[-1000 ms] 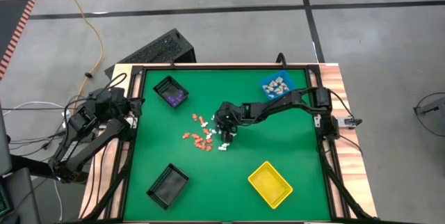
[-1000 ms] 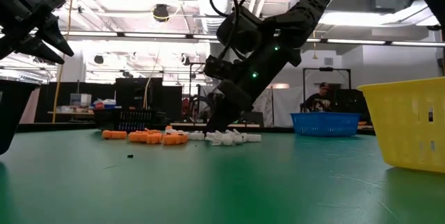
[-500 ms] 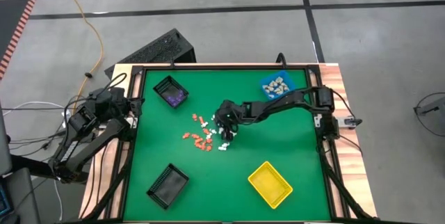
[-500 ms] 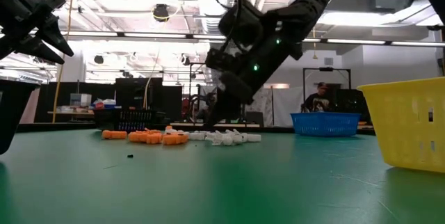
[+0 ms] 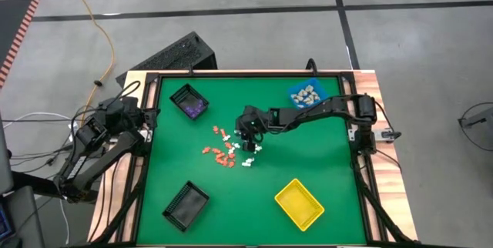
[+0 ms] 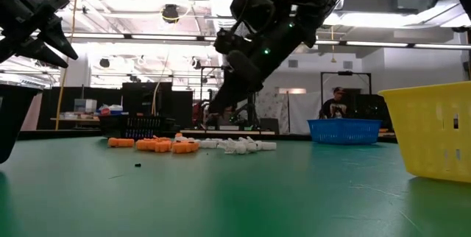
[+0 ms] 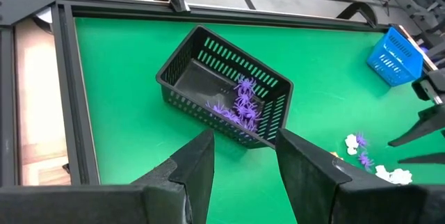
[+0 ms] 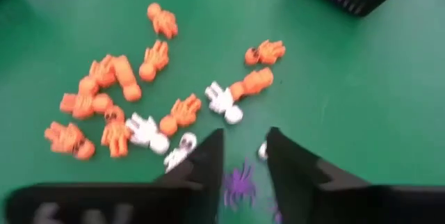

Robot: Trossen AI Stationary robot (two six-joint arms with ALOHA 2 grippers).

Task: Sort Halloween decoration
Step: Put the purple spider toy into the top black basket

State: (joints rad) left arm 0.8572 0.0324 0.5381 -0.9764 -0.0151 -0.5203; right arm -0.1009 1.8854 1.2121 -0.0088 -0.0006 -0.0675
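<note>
r gripper [image 8: 242, 156] hovers over the orange/white pieces [image 8: 125, 99] mid-table, jaws apart w/ a purple spider [image 8: 240, 182] between; l gripper [image 7: 242, 156] by table edge, jaws apart, empty.

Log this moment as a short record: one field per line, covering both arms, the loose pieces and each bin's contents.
right gripper: open, above the loose pile, a purple piece lying between its fingers
left gripper: open, waiting at the table's left edge
loose pieces: orange and white, mid-table
black bin: purple pieces
blue bin: beige pieces
yellow bin: looks empty
second black bin: looks empty
</note>
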